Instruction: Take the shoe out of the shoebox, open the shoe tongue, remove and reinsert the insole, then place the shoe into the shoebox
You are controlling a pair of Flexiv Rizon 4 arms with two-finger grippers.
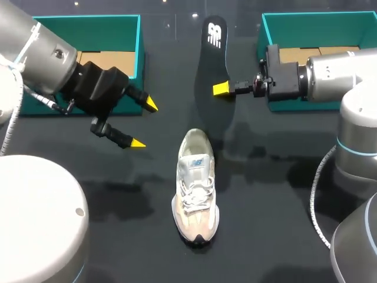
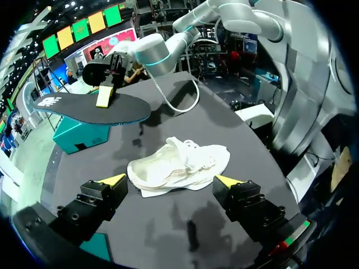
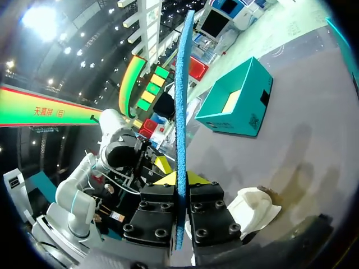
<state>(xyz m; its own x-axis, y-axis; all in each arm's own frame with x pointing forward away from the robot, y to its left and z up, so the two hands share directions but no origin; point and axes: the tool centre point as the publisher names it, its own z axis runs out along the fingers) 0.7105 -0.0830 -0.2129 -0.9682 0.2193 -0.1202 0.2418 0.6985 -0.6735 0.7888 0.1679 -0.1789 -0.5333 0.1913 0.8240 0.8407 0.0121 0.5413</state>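
The shoe [image 1: 195, 188] lies upright in the middle of the counter [image 1: 277, 177], toe toward 6 o'clock and opening toward 12. The insole [image 1: 215, 71] is out of it, hanging above the counter at the shoe's 12 o'clock. The right gripper [image 1: 222, 89] has its fingers clamped on the insole's edge about midway along its length. The left gripper [image 1: 144, 125] hovers at the shoe's 10 o'clock with its fingers [image 1: 139, 143] wide apart and nothing between them. Teal shoeboxes stand at the shoe's 10 o'clock [image 1: 82, 59] and 2 o'clock [image 1: 312, 59].

The insole looks like thin, light foam. It will likely bend or buckle if pushed from one end, so it should go in toe first, at a slant. The shoe seems light and soft-sided and may skid on the smooth counter. The free fingers would do best pinning the heel rim or holding the tongue [image 1: 194, 162] back.
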